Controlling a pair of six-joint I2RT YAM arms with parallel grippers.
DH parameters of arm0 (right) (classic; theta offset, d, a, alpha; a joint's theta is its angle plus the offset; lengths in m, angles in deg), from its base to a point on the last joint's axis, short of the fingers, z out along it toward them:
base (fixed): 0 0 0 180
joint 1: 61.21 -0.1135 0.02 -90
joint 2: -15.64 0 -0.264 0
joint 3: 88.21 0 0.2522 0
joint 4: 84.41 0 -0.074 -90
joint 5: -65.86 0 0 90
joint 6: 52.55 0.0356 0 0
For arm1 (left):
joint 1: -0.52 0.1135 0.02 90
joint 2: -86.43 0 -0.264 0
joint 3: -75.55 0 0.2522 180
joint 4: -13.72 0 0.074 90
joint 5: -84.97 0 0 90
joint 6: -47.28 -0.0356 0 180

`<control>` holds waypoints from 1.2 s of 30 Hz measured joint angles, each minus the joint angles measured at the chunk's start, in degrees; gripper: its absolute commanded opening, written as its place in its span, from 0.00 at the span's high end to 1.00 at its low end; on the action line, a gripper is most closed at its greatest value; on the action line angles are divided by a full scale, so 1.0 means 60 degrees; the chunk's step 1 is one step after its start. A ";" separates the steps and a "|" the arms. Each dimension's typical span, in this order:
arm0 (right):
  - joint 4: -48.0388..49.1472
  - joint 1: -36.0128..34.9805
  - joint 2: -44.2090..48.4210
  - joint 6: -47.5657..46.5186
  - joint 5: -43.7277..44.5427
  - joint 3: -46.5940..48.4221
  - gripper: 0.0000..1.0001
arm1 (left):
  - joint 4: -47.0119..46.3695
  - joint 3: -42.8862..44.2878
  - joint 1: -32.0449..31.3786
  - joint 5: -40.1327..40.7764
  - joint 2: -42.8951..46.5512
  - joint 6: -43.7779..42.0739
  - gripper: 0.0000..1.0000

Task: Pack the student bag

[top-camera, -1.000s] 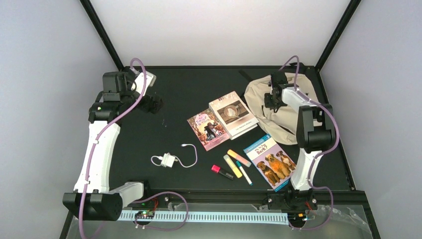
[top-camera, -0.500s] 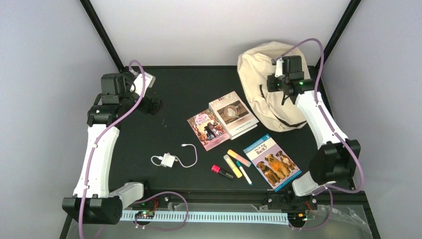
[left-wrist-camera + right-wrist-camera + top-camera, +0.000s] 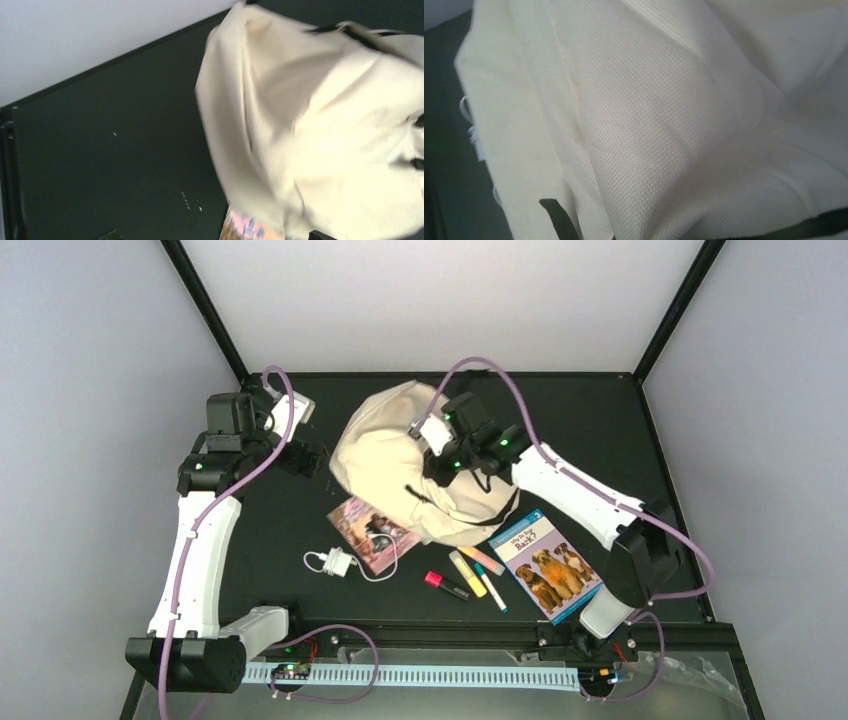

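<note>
Backpack: swung from far corner to centre, overlapping pink book.
Right fingers: pinching its fabric.
Left fingers: holding nothing.
Packing: unstarted.

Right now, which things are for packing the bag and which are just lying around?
For the job: student bag, pink book, dog book, highlighters, red marker, probably for packing.
Lying about: white charger, perhaps; it may get packed too.

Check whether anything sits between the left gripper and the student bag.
Nothing visible does. Only bare table lies between the left gripper and the near edge of the student bag. The left wrist view shows the same clear stretch right up to the fabric.
</note>
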 measured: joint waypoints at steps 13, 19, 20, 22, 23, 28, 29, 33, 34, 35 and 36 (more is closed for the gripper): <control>0.0335 -0.0714 -0.0244 -0.0342 -0.0251 -0.1191 0.27 | 0.0382 -0.0780 -0.0142 -0.1060 -0.0455 -0.0612 0.01; 0.0495 -0.0579 0.1399 0.0240 0.0452 -0.1963 0.25 | 0.0382 -0.0882 -0.0765 -0.1450 -0.1122 -0.1104 0.01; 0.0503 -0.0463 0.1679 0.0426 0.0525 -0.2051 0.25 | 0.0379 -0.0907 -0.0922 -0.1479 -0.1188 -0.1231 0.01; 0.0503 -0.0157 0.2171 0.0834 0.0663 -0.2248 0.25 | 0.0379 -0.0958 -0.1344 -0.1537 -0.1315 -0.1603 0.01; 0.0506 0.0025 0.2419 0.1078 0.0707 -0.2415 0.26 | 0.0382 -0.0962 -0.1610 -0.1596 -0.1413 -0.1869 0.01; 0.0262 0.0386 0.3129 0.2229 0.0914 -0.3745 0.26 | 0.0288 -0.1188 -0.2532 -0.1905 -0.2182 -0.3337 0.01; 0.0164 0.0386 0.3129 0.2401 0.0962 -0.3945 0.26 | 0.0171 -0.1424 -0.2677 -0.1891 -0.2284 -0.3657 0.01; -0.0284 0.0685 0.3075 0.3311 0.1151 -0.4900 0.09 | -0.0364 -0.2208 -0.3333 -0.1494 -0.2761 -0.4379 0.01; -0.0328 0.0860 0.3078 0.3519 0.1169 -0.5085 0.06 | -0.0539 -0.2222 -0.3461 -0.1370 -0.2954 -0.4444 0.01; -0.0306 0.1082 0.3100 0.3697 0.1177 -0.5326 0.05 | -0.0831 -0.2215 -0.3585 -0.1260 -0.3166 -0.4499 0.01; -0.0251 0.1235 0.3126 0.3898 0.1147 -0.5515 0.05 | -0.1024 -0.2204 -0.3661 -0.1195 -0.3297 -0.4535 0.01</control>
